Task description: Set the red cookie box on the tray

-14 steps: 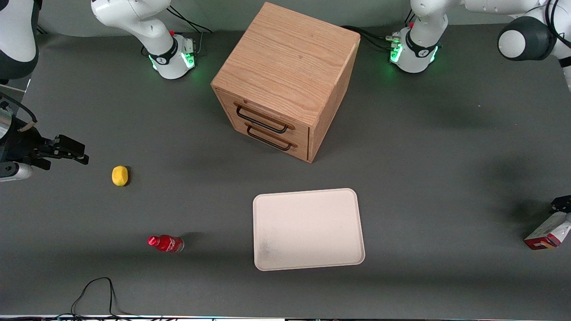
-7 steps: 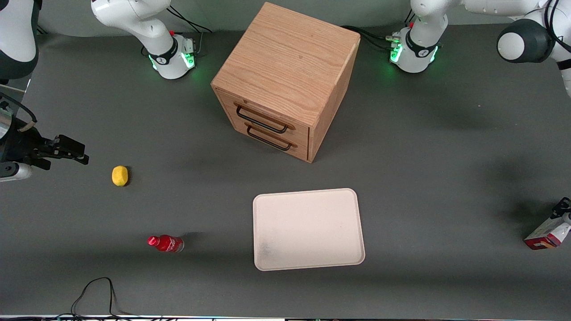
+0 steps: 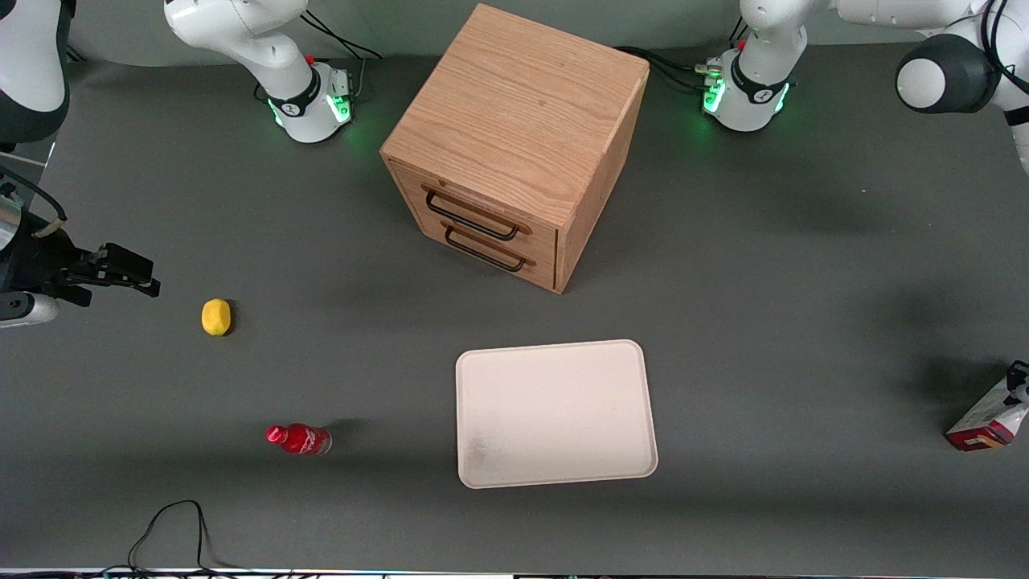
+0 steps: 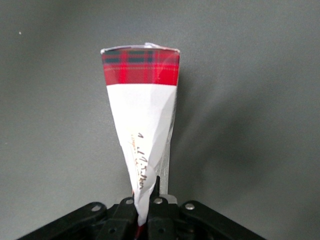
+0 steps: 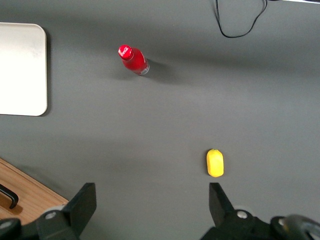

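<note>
Box pinched at the working arm's end of the counter.
Gripper jaws clamped on the box, tilted, well apart from the tray; cabinet farther from the camera.

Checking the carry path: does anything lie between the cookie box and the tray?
No. In the front view only bare table separates the box, held in the hand, from the tray.

The tray lies on the surface, nearer the front camera than the drawer cabinet. The pincer clamps the red cookie box at the working arm's end, well apart from the tray. The bottle and lemon lie toward the parked arm's end.
</note>
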You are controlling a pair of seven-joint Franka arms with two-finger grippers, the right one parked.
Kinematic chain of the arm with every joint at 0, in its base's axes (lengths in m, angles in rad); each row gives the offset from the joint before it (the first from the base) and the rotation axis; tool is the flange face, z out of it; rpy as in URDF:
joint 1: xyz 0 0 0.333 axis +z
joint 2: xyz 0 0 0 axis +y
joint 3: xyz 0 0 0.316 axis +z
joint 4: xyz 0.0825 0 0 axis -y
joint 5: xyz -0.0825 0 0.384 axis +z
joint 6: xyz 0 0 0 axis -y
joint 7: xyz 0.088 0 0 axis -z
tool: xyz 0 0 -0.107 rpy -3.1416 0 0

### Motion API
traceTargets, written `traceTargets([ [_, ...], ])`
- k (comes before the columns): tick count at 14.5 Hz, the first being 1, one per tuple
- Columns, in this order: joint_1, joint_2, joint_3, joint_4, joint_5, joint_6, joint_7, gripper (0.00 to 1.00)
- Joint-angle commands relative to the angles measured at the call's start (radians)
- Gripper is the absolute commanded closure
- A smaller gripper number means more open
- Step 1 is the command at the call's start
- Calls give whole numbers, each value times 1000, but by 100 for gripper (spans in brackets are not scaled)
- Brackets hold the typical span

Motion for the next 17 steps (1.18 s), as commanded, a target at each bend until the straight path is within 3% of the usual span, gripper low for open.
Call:
traceTargets([
  [1,0,-63,2,36,-4,-112,10,100],
  [6,-15,-196,41,99,7,-353,9,100],
  [13,-32,-411,37,98,105,-544,-10,100],
  [17,-84,-445,37,87,109,-582,-192,100],
])
